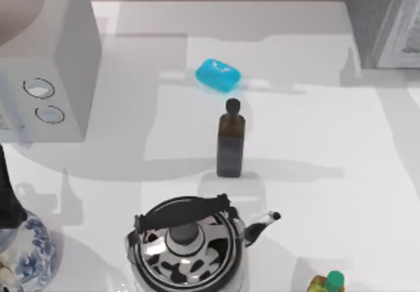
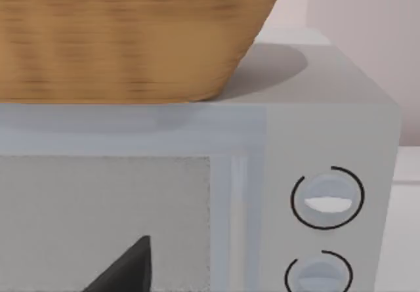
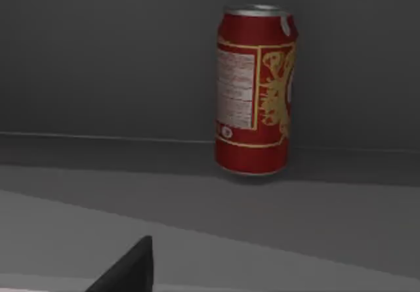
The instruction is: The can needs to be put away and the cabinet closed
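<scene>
Right wrist view: we log the can (image 3: 256,88) upright on a dark grey interior floor against the back wall, presumably the cabinet (image 1: 384,20) at the table's far right corner, its pale door (image 1: 407,33) ajar; our grippers' openings we cannot tell.

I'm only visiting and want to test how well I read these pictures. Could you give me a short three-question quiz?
1. True or false: the can stands upright on a dark grey surface.
2. What sits on top of the light grey box with two dials? A) kettle B) woven basket C) bottle
3. Fill in: in the top view, the blue block lies just beyond the dark ____.

Key: 1 true; 2 B; 3 bottle.
</scene>
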